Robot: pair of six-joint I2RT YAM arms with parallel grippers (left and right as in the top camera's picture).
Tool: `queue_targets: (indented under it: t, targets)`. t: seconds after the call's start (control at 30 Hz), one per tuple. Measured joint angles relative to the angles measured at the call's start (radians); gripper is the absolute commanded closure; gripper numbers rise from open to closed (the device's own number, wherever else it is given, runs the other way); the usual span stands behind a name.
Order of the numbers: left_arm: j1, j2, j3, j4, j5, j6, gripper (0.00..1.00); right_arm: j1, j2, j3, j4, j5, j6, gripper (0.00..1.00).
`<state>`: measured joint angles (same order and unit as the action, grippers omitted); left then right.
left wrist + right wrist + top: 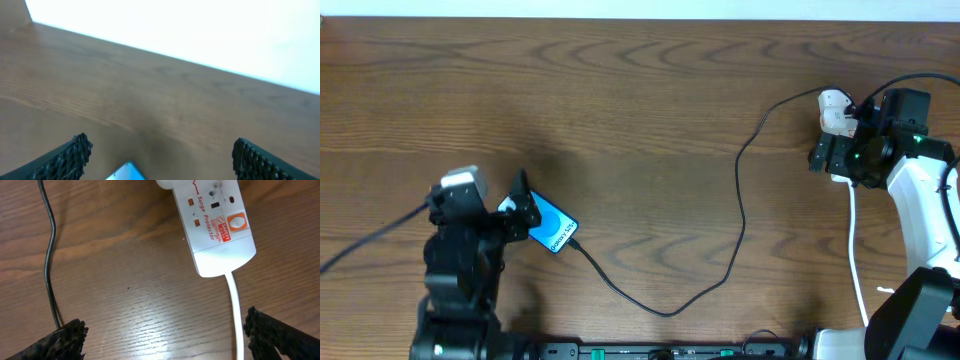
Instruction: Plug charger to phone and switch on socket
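Observation:
The phone (552, 224), with a bright blue screen, lies on the wooden table at lower left; one corner shows in the left wrist view (125, 171). The black charger cable (740, 215) runs from the phone's lower right end, loops across the table and reaches the white socket strip (836, 112) at the right. My left gripper (520, 210) is open, its fingers high above the phone's left end. My right gripper (835, 160) is open and empty above the strip. The right wrist view shows the strip (212, 225) with its red switch, its white lead and the charger cable (49, 255).
A white lead (857, 250) runs from the strip toward the table's front edge along my right arm. Bare wooden tabletop (620, 110) lies between the two arms. A white wall (200, 30) rises beyond the table's far edge.

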<state>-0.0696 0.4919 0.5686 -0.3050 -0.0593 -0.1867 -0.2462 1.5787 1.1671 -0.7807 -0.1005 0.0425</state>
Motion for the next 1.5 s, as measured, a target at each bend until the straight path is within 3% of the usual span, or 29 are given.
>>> queue_targets:
  t: [0.3, 0.7, 0.93, 1.5]
  targets:
    - [0.001, -0.206, -0.242, 0.22, 0.0, 0.0, 0.07, 0.0, 0.0, -0.001, 0.001, 0.0, 0.0, 0.01]
    - [0.049, -0.315, -0.451, 0.471, 0.001, 0.0, 0.07, 0.0, 0.0, -0.001, 0.0, 0.0, 0.0, 0.01]
    - [0.085, -0.361, -0.491, 0.527, 0.002, -0.004, 0.07, 0.0, 0.0, -0.001, 0.0, 0.0, 0.0, 0.01]
    - [0.161, -0.473, -0.563, 0.489, 0.108, -0.016, 0.07, 0.0, -0.002, -0.001, 0.0, 0.0, 0.0, 0.01]
